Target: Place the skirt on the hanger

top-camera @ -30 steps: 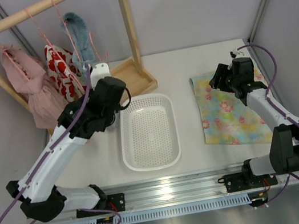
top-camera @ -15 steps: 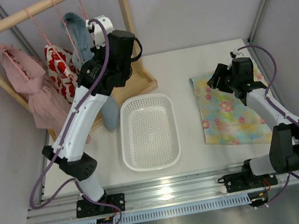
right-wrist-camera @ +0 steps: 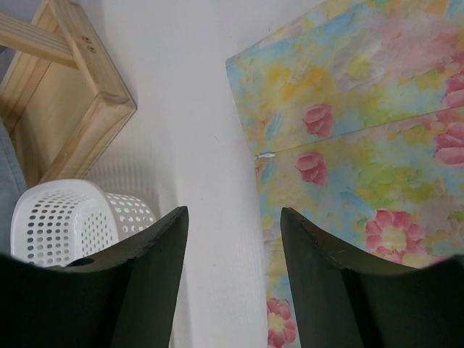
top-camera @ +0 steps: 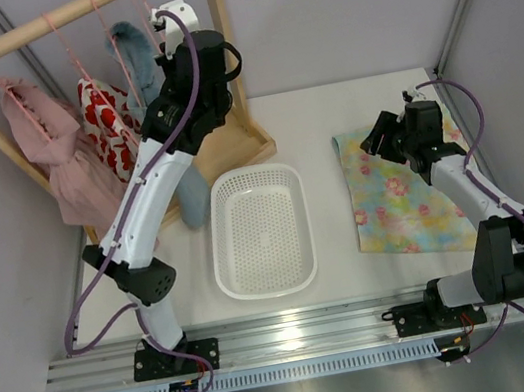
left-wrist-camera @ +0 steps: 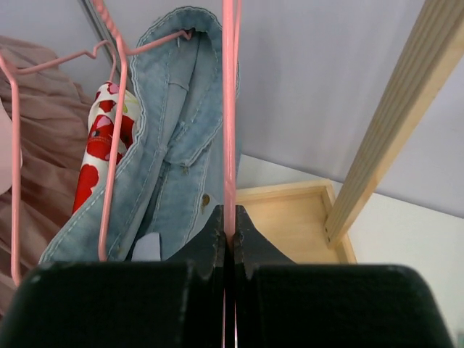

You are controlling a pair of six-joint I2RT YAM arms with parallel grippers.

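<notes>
The skirt (top-camera: pixel 404 196), pale yellow and turquoise with pink flowers, lies flat on the table at the right; it also shows in the right wrist view (right-wrist-camera: pixel 362 145). My right gripper (top-camera: pixel 382 144) is open and empty over the skirt's far left corner, its midpoint (right-wrist-camera: pixel 234 217) over bare table beside the skirt's edge. My left gripper (top-camera: pixel 168 22) is raised at the right end of the rack bar. It is shut (left-wrist-camera: pixel 229 212) on the thin pink wire of the hanger (left-wrist-camera: pixel 230 109), which runs straight up between the fingers. The hanger's hook is out of view.
A white perforated basket (top-camera: pixel 260 229) sits mid-table. The wooden rack (top-camera: pixel 39 27) at the back left holds a pink garment (top-camera: pixel 46 153), a red-and-white one (top-camera: pixel 107 122) and a blue denim one (left-wrist-camera: pixel 174 145). Its upright post (left-wrist-camera: pixel 391 130) and base tray (top-camera: pixel 231 135) stand right of my left gripper.
My left arm has swung up from beside the basket to the rack's top bar. The right arm has hardly moved and the skirt lies as before.
</notes>
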